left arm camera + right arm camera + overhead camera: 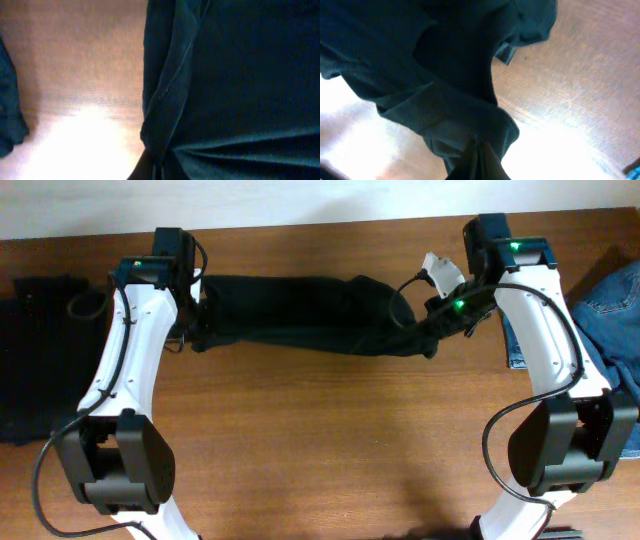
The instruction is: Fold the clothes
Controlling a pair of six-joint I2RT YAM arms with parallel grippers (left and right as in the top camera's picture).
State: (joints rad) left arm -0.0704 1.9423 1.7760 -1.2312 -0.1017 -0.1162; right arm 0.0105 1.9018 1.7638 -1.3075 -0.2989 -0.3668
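Overhead shows me a black garment (300, 312) stretched between both tools at the far side of the table (330, 440).
My left tool (193, 320) is clamped on its left end and my right tool (432, 332) on its bunched right end, fingertips (470, 167) pinched together through the cloth. A dark pile (35, 360) lies at the left edge, blue denim (610, 320) at the right.

The cloth (300, 310) is plain black, with no pictures on it. The table (330, 440) is brown wood with thin stripes. The jeans (615, 310) are blue. The pile (35, 360) is black too. The left arm (125, 370) and right arm (545, 330) are white and black. The right one has tiny green lights.
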